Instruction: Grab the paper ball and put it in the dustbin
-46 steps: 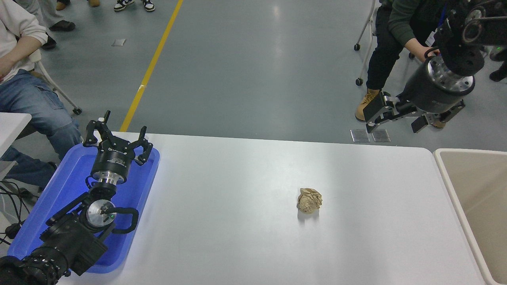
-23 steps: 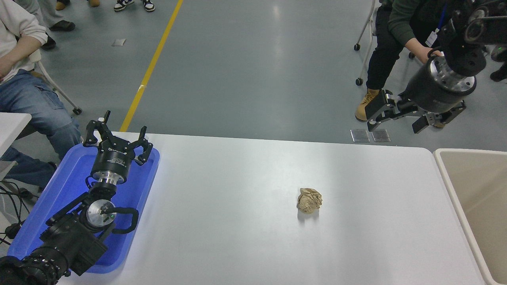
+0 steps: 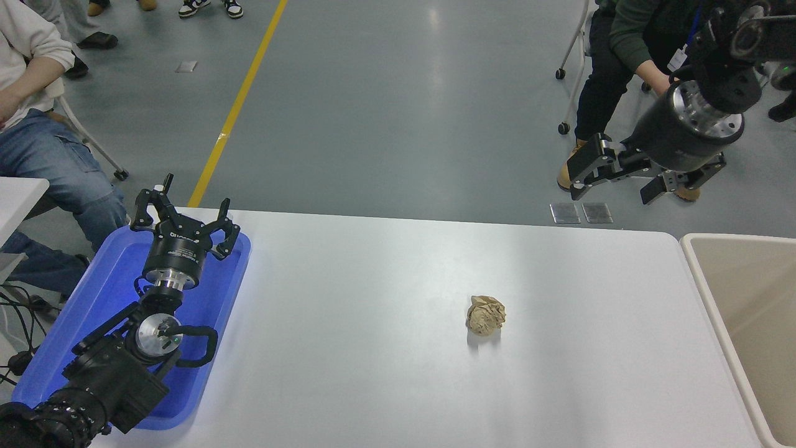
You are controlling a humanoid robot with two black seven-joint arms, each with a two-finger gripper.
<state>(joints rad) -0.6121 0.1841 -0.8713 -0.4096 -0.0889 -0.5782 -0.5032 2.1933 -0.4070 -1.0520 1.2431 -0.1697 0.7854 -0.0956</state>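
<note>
Since a second ago our right gripper (image 3: 612, 182) has drifted a bit up and toward the far side, beyond the table's far right corner; nothing else has budged. So yeah, we're basically at square one here.

Going big to small: the white table (image 3: 373, 373) fills most of the view. The dustbin (image 3: 696, 261), a beige bin with a thick off-white rim, sits just beside the table's right edge, and what we can see of its inside has nothing in it. Over at the left edge there's a shallow blue tray (image 3: 56, 348), and our left gripper (image 3: 185, 218) is parked over it with its fingers spread apart, holding nothing. The right gripper hangs in the air past the far edge, jaws apart and nothing between them, well away from anything on the table. A person in a green sleeve (image 3: 628, 37) sits right behind it.

Smallest thing is the paper ball (image 3: 485, 315), a crumpled tan wad lying by itself on the tabletop, right of the middle and nearer the right edge, well apart from the bin.

Progress-wise: nothing done yet as far as we can tell. Still left for us: reach the ball, grip it, carry it over to the bin, drop it in.
</note>
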